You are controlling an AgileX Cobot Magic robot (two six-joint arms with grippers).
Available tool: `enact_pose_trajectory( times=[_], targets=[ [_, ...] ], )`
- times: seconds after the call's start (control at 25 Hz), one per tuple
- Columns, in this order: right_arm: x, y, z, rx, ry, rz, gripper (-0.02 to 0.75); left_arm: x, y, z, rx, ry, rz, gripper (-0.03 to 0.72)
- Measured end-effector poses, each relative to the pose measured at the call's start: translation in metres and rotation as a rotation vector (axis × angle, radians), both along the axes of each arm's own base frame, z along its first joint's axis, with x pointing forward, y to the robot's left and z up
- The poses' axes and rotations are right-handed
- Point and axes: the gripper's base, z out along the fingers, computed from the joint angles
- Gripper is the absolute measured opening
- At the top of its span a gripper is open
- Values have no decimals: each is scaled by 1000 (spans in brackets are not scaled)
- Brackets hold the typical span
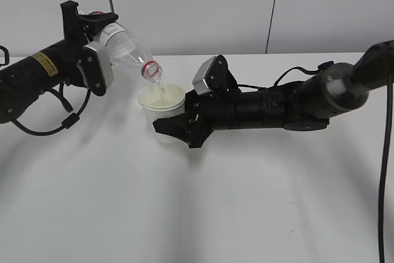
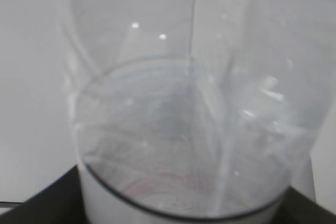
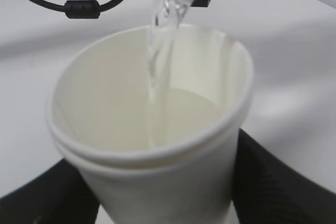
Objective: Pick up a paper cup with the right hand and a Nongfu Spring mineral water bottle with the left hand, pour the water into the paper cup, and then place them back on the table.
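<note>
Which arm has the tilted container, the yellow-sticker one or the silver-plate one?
The yellow-sticker left hand: its bottle slants neck-down, water streaming out. The right hand holds the paper cup upright.

Hidden, cropped and blurred parts

The left wrist view is filled by the blurred Nongfu Spring mineral water bottle [image 2: 184, 145], its neck out of frame. In the right wrist view the paper cup [image 3: 152, 129] loses its base below the frame. The right hand [image 1: 175, 129] hides the cup's lower right side.
</note>
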Motion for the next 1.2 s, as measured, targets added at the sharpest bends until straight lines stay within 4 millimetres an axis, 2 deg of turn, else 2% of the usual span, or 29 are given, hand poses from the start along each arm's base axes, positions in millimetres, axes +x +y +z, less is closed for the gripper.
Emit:
enact_pose_trajectory(
  times=[0.48, 0.68, 0.84, 1.2],
  targets=[
    [1, 0, 0, 4, 2, -9, 498, 0, 0, 0, -4, 1, 4, 419],
    [3, -1, 3, 27, -18, -37, 498, 0, 0, 0, -85, 62, -2, 419],
    [5, -1, 4, 42, -27, -58, 498, 0, 0, 0, -214, 158, -10, 419],
    [11, -3, 8, 80, -46, -125, 497, 1, 1, 0, -685, 506, -24, 419]
  ],
)
